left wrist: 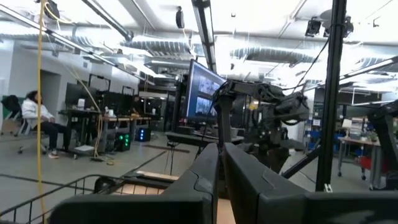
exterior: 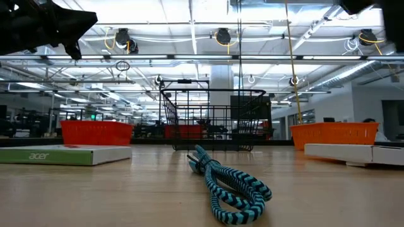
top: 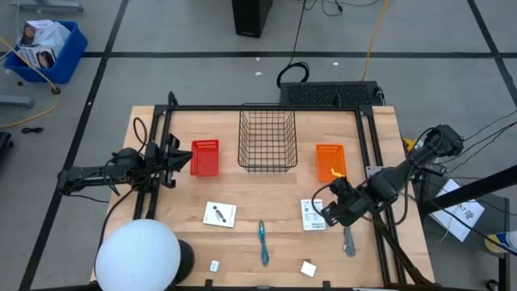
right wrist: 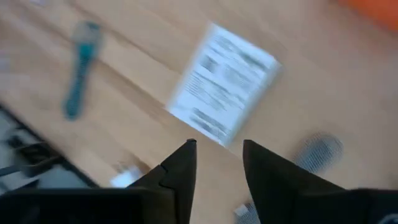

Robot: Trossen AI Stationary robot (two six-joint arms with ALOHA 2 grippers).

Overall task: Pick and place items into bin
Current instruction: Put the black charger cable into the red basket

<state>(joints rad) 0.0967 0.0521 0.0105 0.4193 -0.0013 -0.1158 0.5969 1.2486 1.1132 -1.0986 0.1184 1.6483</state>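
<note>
In the high view, one printed white box (top: 219, 214) lies flat at the table's middle. A second box (top: 312, 214) lies to the right, and the teal braided cable (top: 263, 241) lies between them. Two tiny white blocks (top: 215, 265) (top: 308, 268) sit near the near edge, and a thin grey strip (top: 349, 241) lies on the right. My right gripper (top: 329, 213) hovers open at the second box's right edge. Its wrist view shows that box (right wrist: 224, 87) ahead of the open gripper (right wrist: 219, 148), beside the teal cable (right wrist: 79, 68). My left gripper (left wrist: 221, 155) is shut and waits by the red bin (top: 204, 158).
A black wire basket (top: 266, 141) stands at the far middle, with the red bin on its left and an orange bin (top: 330, 162) on its right. A white dome (top: 137, 257) sits at the near left corner. A black frame rail (top: 367, 145) borders the table.
</note>
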